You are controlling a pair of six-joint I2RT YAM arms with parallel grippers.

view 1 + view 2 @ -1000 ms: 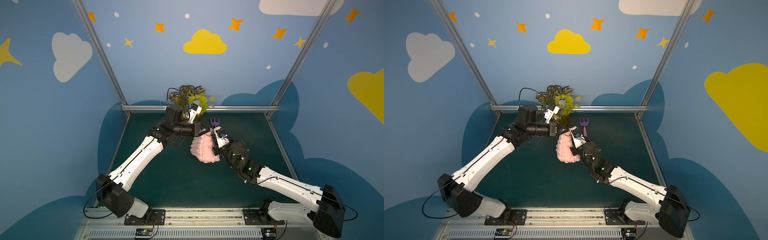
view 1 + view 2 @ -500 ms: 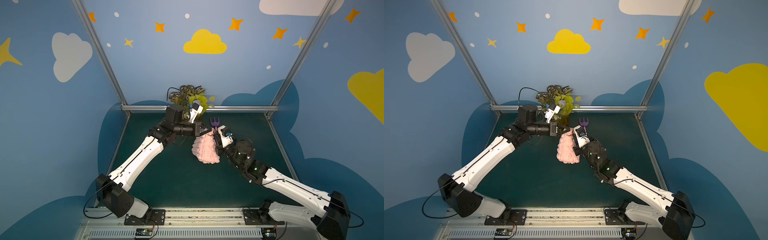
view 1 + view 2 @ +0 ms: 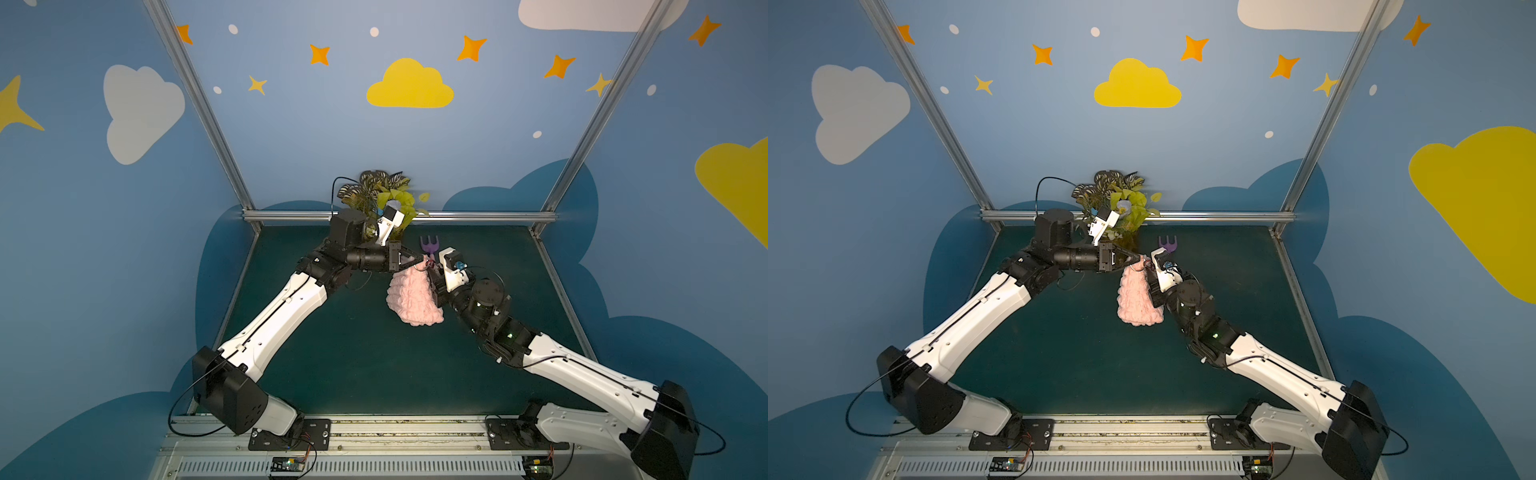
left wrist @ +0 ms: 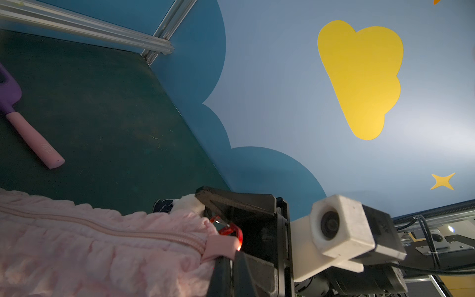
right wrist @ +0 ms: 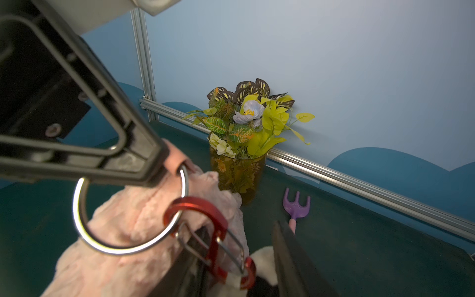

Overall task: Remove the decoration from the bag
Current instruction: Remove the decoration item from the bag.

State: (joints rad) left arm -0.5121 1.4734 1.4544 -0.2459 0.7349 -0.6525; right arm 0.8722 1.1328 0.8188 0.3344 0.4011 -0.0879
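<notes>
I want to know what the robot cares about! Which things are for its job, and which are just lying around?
For the job: pink bag, little plush decoration, red clip, left gripper pinching the bag's tab, right gripper by the clip.
Just lying about: vase of flowers, purple toy fork.

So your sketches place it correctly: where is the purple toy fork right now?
In a top view the toy fork lies on the green table near the back rail, right of the vase of flowers and beyond the pink bag.
</notes>
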